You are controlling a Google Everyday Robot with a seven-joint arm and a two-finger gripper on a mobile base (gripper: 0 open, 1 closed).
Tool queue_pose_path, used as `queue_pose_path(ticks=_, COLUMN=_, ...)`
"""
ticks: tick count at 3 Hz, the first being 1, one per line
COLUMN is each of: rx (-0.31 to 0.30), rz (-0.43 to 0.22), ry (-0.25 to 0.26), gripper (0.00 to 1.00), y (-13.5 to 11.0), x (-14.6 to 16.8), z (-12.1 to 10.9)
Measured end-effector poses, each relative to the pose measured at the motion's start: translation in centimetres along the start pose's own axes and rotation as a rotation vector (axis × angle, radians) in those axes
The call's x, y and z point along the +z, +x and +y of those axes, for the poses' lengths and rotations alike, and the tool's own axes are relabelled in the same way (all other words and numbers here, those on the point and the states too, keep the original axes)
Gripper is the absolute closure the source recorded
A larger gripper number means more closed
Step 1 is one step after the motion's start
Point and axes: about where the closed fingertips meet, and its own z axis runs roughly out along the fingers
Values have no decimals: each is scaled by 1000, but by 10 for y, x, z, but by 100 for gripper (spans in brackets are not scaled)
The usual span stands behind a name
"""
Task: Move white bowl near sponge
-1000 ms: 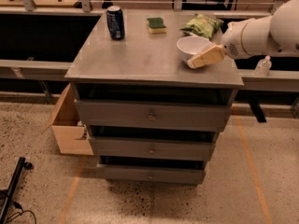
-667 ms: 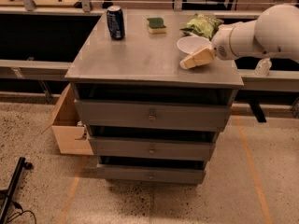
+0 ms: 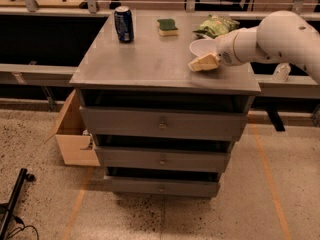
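The gripper (image 3: pixel 204 62) sat at the near edge of the white bowl (image 3: pixel 201 46), its hold impossible to tell, the sponge (image 3: pixel 167 26) farther left.

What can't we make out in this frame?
Camera view:
- claw at the white bowl's near rim: whether it grips the bowl, hidden by overlap.
- bowl's right side: behind the arm.
- snack bag: near edge behind the arm, print too small.
- arm: cut off by the right edge.
- soda can: label blurred.
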Motion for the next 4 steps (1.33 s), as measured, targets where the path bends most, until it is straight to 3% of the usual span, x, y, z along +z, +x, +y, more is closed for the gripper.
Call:
queue_pose_path(ticks=3, rx=34, rz=3, ry=-54, gripper=97, y=9, x=19, z=19)
queue_pose_path(ticks=4, rx=-49, rz=27, ry=-70, gripper=100, y=4, x=20, z=11)
